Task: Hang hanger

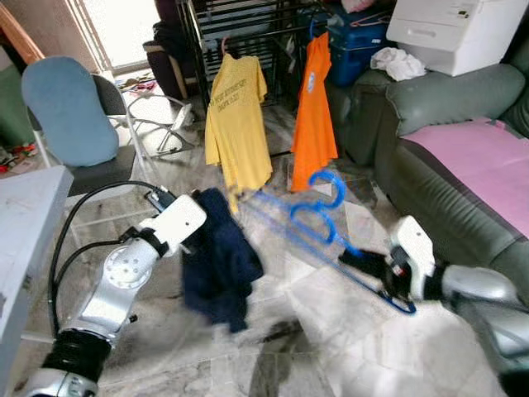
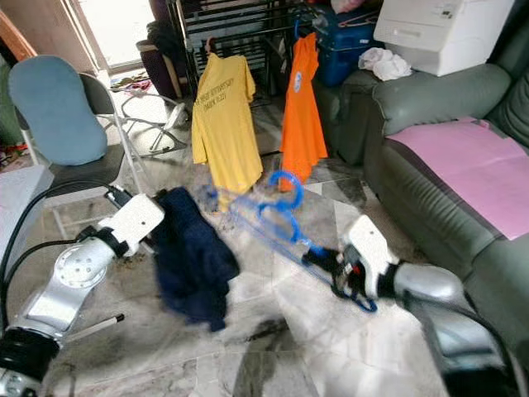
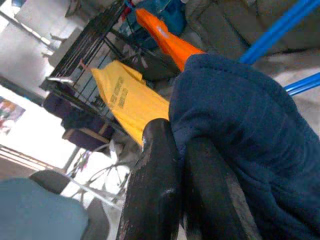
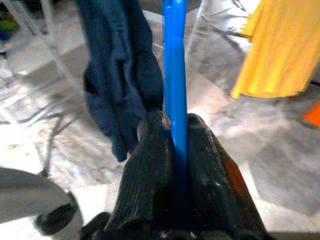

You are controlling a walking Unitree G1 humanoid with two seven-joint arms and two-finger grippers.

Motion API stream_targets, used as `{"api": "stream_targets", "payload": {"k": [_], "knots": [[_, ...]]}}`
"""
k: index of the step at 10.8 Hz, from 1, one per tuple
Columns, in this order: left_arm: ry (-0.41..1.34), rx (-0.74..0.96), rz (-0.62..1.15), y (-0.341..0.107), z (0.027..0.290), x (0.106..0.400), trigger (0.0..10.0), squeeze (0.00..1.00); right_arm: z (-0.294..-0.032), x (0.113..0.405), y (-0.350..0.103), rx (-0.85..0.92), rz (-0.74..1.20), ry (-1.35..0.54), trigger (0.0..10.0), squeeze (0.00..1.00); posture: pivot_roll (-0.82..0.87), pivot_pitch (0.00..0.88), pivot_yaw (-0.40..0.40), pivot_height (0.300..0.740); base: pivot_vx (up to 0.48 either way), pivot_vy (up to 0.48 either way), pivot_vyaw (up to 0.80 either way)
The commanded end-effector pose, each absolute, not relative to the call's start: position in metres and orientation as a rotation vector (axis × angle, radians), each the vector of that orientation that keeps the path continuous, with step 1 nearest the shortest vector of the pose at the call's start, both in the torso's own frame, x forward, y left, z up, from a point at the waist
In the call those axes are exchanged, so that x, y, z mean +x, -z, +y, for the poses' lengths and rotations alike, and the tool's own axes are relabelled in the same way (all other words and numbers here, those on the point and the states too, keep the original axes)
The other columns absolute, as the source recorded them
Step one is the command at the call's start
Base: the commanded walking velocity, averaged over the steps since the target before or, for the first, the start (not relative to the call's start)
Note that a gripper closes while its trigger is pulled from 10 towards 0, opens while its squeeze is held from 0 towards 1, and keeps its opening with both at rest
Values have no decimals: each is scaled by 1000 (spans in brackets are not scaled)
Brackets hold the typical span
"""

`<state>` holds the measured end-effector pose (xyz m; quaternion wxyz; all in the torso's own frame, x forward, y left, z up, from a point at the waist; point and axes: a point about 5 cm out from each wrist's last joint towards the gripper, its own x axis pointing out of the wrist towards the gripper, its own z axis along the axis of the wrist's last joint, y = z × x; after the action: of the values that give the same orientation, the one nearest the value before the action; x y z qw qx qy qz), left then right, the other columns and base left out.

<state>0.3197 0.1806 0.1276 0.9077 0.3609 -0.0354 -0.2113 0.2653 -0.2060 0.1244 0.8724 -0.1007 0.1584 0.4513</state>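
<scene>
So my right claw [image 4: 172, 145] is pinched tight on the bar of the blue hanger [image 1: 322, 217], hook pointing away from me toward the rack. Just left of it, my left claw [image 3: 182, 165] is pressed together on a navy garment [image 1: 216, 258] that dangles free. Past both, a yellow shirt [image 1: 235, 124] and an orange shirt [image 1: 314, 107] already hang on the black rack [image 1: 240, 16]. My worry: the hanger twisting in that narrow grip, or its hook catching the navy cloth.
</scene>
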Motion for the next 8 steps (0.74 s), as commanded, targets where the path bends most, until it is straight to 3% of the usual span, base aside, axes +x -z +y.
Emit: {"api": "stream_targets", "payload": {"k": [1,3,7,8], "knots": [[408,789,-100,-136,188,324,10000,0,-202,260,-131,-213,318,-1014,10000,0,-131,0,119,740,0,0,0],[377,829,-118,-140,196,329,10000,0,-216,248,-136,-222,386,-1073,10000,0,-138,0,119,740,0,0,0],[354,869,-98,-134,206,330,10000,0,-219,239,-138,-226,428,-1125,10000,0,-142,0,120,740,0,0,0],[395,847,-153,-138,199,328,10000,0,-219,241,-136,-227,428,-1114,10000,0,-141,0,119,740,0,0,0]]}}
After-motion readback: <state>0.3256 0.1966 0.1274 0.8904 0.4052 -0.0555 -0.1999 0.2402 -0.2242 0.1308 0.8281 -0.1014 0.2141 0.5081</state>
